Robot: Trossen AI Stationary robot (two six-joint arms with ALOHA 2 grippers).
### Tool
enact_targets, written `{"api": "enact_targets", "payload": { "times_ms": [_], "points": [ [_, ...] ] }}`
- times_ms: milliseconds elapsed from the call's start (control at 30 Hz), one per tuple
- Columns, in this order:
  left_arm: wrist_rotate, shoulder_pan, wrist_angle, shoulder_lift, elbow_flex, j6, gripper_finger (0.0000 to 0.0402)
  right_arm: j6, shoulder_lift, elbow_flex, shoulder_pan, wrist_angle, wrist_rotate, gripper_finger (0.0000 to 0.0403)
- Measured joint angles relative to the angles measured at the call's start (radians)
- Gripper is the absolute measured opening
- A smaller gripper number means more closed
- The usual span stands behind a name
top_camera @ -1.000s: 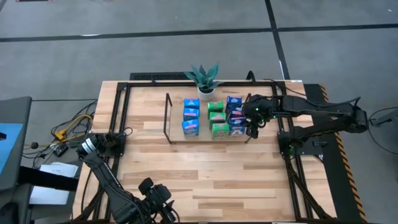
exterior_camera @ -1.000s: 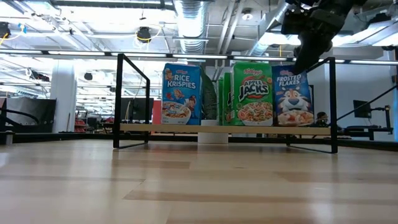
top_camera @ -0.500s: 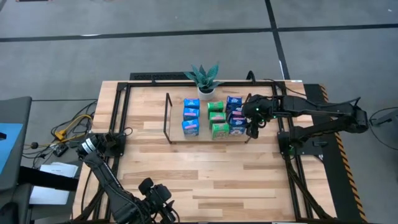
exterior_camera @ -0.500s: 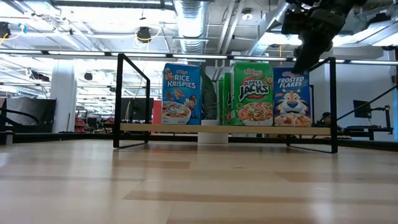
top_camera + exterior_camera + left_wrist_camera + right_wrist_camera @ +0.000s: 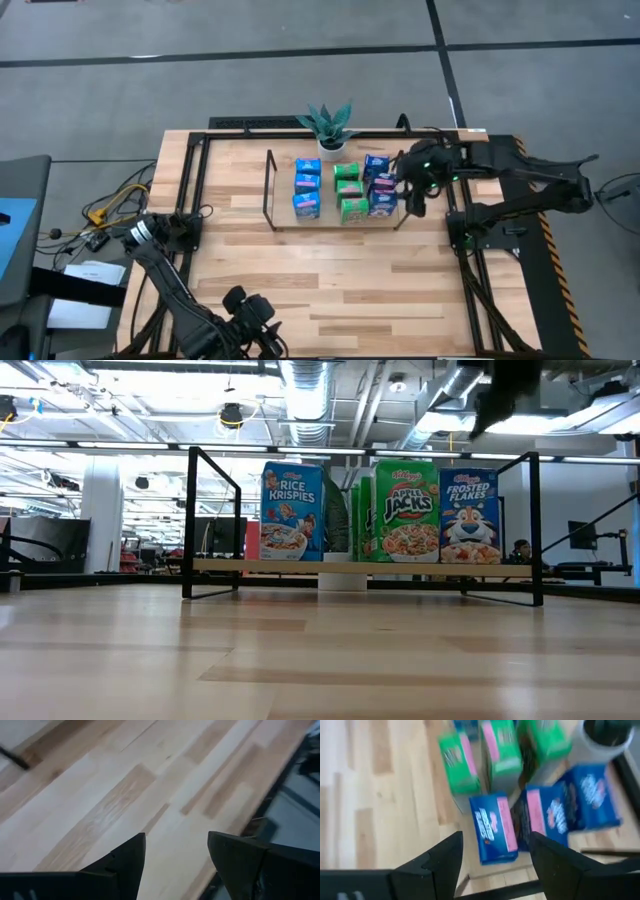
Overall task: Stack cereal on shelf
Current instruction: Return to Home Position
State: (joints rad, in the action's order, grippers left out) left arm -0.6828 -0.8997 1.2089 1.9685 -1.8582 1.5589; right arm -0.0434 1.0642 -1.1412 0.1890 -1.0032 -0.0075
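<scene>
Slatted wooden tabletop [image 5: 330,290] as landmark; spiky green plant [image 5: 329,126] in white pot at its far edge, centre; cable tangle [image 5: 112,205] off left side on grey floor [image 5: 200,90]; white papers [image 5: 88,285] beyond near-left corner; yellow-black hazard stripe [image 5: 556,265] along right edge.

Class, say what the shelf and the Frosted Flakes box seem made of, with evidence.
Shelf: pale matte board, apparently wood, in a thin black frame, probably metal wire. Frosted Flakes box: likely cardboard, given flat printed faces and crisp edges.

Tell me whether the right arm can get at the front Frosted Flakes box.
Probably yes: the right gripper hangs off that end of the shelf, jaws open, nothing between it and the Frosted Flakes box.
</scene>
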Motion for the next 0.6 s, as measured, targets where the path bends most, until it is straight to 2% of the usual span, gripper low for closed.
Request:
{"api": "enact_targets", "payload": {
  "times_ms": [133, 267, 333, 400, 500, 600],
  "points": [
    [0.001, 0.017, -0.007, -0.032, -0.089, -0.132, 0.0203, 0.021, -0.044, -0.108, -0.005, -0.028, -0.028, 0.0251],
    [0.065, 0.048, -0.008, -0.072, -0.232, -0.377, 0.0203, 0.077, -0.134, -0.196, -0.021, -0.079, -0.029, 0.0245],
    [0.034, 0.066, 0.051, -0.096, -0.324, -0.463, 0.0203, 0.112, -0.193, -0.224, -0.027, -0.111, -0.028, 0.0245],
    [-0.078, 0.076, 0.149, -0.12, -0.414, -0.502, 0.0203, 0.138, -0.259, -0.229, -0.028, -0.12, -0.013, 0.0245],
    [-0.306, 0.076, 0.278, -0.151, -0.502, -0.598, 0.0203, 0.122, -0.387, -0.199, -0.02, -0.083, 0.054, 0.0245],
    [-0.491, 0.061, 0.363, -0.233, -0.441, -0.6, 0.0203, 0.087, -0.551, -0.107, -0.01, 0.017, 0.091, 0.0245]
  ]
}}
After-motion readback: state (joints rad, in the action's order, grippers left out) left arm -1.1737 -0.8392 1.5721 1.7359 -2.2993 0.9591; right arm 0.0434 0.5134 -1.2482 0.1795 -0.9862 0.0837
